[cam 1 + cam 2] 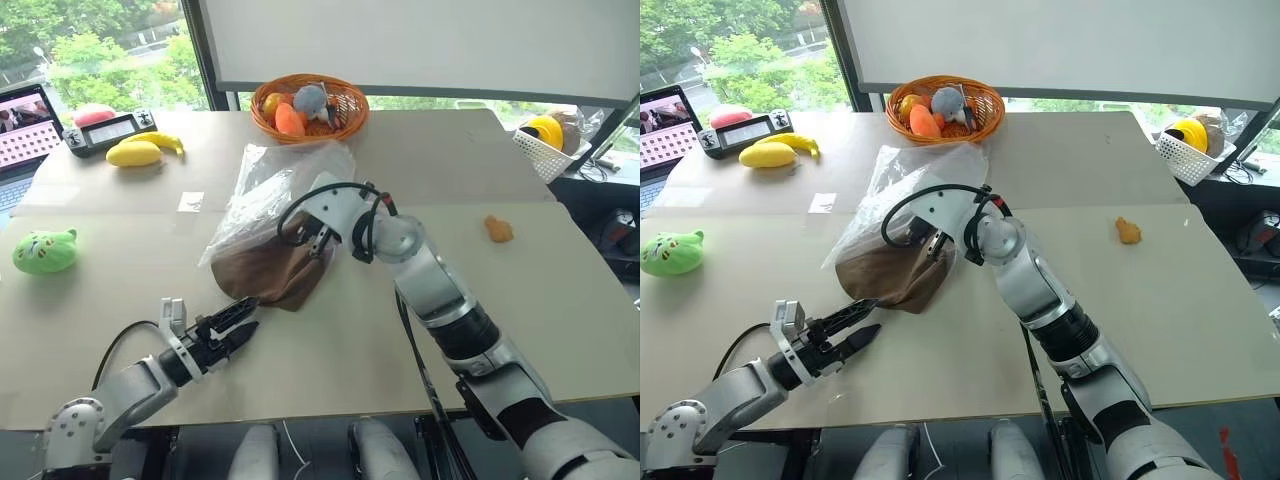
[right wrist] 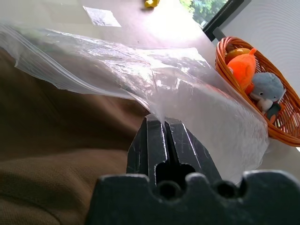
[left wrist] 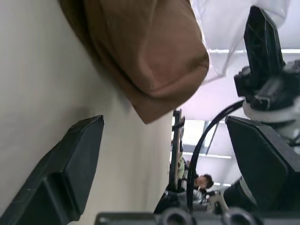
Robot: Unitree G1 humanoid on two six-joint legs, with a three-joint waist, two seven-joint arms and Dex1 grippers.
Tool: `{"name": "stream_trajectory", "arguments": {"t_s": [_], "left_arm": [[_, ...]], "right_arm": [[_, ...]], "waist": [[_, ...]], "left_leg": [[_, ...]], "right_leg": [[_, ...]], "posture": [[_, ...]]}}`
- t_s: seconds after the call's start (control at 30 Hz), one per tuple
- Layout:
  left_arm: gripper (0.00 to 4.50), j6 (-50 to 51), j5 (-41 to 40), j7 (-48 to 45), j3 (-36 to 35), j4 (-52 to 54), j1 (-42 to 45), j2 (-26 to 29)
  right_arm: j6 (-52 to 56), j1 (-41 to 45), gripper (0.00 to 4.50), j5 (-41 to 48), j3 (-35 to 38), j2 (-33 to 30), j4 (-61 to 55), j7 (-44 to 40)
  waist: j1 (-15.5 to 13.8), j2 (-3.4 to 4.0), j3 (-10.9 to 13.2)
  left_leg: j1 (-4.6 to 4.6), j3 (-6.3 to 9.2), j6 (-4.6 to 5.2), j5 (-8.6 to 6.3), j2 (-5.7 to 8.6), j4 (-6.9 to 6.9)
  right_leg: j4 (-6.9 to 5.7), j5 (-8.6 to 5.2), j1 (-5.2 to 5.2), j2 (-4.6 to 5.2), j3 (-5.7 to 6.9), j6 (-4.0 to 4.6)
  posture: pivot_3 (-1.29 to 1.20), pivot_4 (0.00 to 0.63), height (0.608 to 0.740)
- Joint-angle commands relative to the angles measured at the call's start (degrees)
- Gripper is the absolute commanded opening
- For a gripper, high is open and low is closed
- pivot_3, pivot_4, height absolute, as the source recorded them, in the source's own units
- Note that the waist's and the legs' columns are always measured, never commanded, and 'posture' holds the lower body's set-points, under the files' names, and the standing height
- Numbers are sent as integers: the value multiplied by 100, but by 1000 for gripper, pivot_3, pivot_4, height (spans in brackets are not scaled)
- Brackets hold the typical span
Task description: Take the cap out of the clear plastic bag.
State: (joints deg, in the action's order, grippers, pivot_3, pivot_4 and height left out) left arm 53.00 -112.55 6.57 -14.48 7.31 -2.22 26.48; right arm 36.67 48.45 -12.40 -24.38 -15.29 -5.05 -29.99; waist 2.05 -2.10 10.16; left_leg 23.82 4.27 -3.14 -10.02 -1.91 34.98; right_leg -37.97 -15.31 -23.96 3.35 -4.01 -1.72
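left eye view: dark brown soft fabric cap [image 1: 268,268] lies on the pale tabletop [image 1: 560,300], its near edge poking out of the mouth of the large clear crinkly plastic bag [image 1: 272,178], the rest under the film. so the cap is partly out, not free.

right gripper [image 2: 164,127], right wrist view: both black fingers pressed together with a fold of the bag's edge pinched between them, clenched on plastic only. the cap sits below and to the side of the pinch, not in it. judged reason: this arm lifts the bag's lip, so the mouth stays up and the bag cannot slide along with the cap.

left gripper [image 1: 232,322]: low over the table, pointing at the exposed cap edge, just short of it. left wrist view shows its two fingers [image 3: 70,164] spread wide with nothing between them, the brown edge hanging ahead of the gap. released, empty. judged: lined up to close on the free fabric and draw it toward the robot.

risk, judged: soft fabric may bunch, or film gets caught with it.

surroundings: round wicker basket [image 1: 349,120] of toys beyond the bag, green plush [image 1: 45,251] well to the left, small orange lump [image 1: 498,229] well to the right. none in the pull path.
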Motion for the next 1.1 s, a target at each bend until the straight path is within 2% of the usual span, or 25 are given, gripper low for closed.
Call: {"name": "stream_trajectory", "arguments": {"t_s": [0.03, 0.27, 0.33, 0.5, 0.9, 0.93, 1.0, 1.03, 1.07, 1.1], "left_arm": [[4480, -302, 98, 305, 239, -300, 274, -397], [4480, -423, 256, 494, 295, -708, 702, -917], [4480, -359, 154, 545, 274, -616, 637, -918], [4480, -354, -17, 675, 227, -432, 590, -921], [4480, -682, -45, 1540, 149, 337, 666, -1633], [4059, -704, -45, 1601, 146, 378, 683, -1682], [3488, -749, -45, 1710, 145, 471, 722, -1779], [3018, -755, -45, 1736, 140, 516, 744, -1821], [2803, -748, -45, 1864, 194, 558, 766, -1778], [2803, -748, -45, 1974, 230, 575, 784, -1762]], "right_arm": [[-77, 121, 0, -83, 82, -22, -245, -17], [-35, 79, 0, -117, 87, -40, -284, -20], [-9, 71, 0, -123, 112, -59, -308, -14], [-6, 64, 0, -124, 122, -72, -309, -7], [-4, 66, 0, -88, 147, -6, -312, 8], [2, 59, 0, -87, 145, -5, -322, 6], [11, 38, 0, -93, 136, -6, -344, 5], [10, 34, 0, -93, 137, -10, -344, 3], [17, 31, 0, -93, 139, -12, -346, 2], [25, 30, 0, -93, 139, -14, -349, 1]], "waist": [[-45, 0, -1], [-145, 12, -7], [-145, 15, -9], [-136, 15, -9], [-122, 14, -9], [-121, 14, -9], [-121, 14, -8], [-121, 13, -8], [-120, 12, -8], [-121, 12, -7]], "left_leg": [[-1, 1, 0, 0, 1, 3], [-32, 8, 0, 1, 5, 8], [-64, 8, 0, 1, 6, 3], [-63, 8, -1, 1, 5, 3], [-48, 11, -1, 0, 6, -2], [-49, 11, -1, 0, 6, -2], [-47, 11, -1, 0, 6, -1], [-46, 11, -1, 0, 7, -1], [-46, 11, -1, 0, 6, -1], [-44, 11, -1, 0, 6, -2]], "right_leg": [[1, 0, 4, 0, 1, 0], [3, 0, 43, -1, 6, -3], [16, -3, 79, 0, 8, -8], [33, -6, 86, 0, 8, -14], [47, -2, 80, 2, 9, -16], [47, -2, 80, 2, 9, -16], [49, -2, 80, 2, 9, -16], [50, -2, 80, 2, 9, -16], [50, -2, 80, 2, 9, -16], [51, -2, 79, 2, 9, -16]], "posture": [[0, 150, 735], [0, 150, 735], [0, 150, 735], [0, 150, 735], [0, 150, 735], [0, 150, 735], [0, 150, 735], [0, 150, 735], [0, 150, 735], [0, 150, 735]]}}
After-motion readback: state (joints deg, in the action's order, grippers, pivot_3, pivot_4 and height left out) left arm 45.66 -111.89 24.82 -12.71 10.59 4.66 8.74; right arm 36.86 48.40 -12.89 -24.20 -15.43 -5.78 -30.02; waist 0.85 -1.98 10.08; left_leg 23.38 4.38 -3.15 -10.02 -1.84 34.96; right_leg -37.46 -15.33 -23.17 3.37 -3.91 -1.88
